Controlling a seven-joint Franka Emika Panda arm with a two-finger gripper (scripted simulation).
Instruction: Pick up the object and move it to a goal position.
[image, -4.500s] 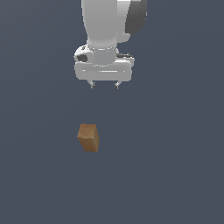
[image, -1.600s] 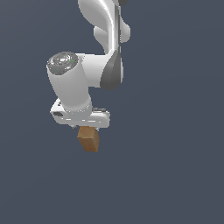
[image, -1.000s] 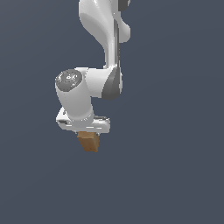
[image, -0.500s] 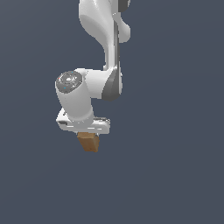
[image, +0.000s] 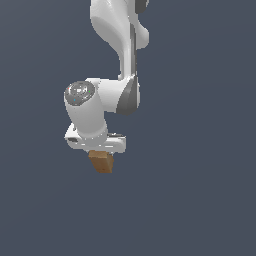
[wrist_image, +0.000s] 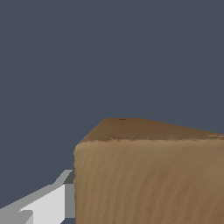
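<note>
The wrist view is filled for a large part by the tan-brown block (wrist_image: 148, 179), which is very close to the camera. Its broad face has a faint vertical grain, and above it a darker brown face (wrist_image: 144, 129) goes back to a narrow edge. At one side of the block a white and grey finger (wrist_image: 48, 201) of the gripper lies against it or just beside it; contact cannot be confirmed. The other finger is not visible. Behind everything is a plain dark blue-grey surface (wrist_image: 87, 57).
</note>
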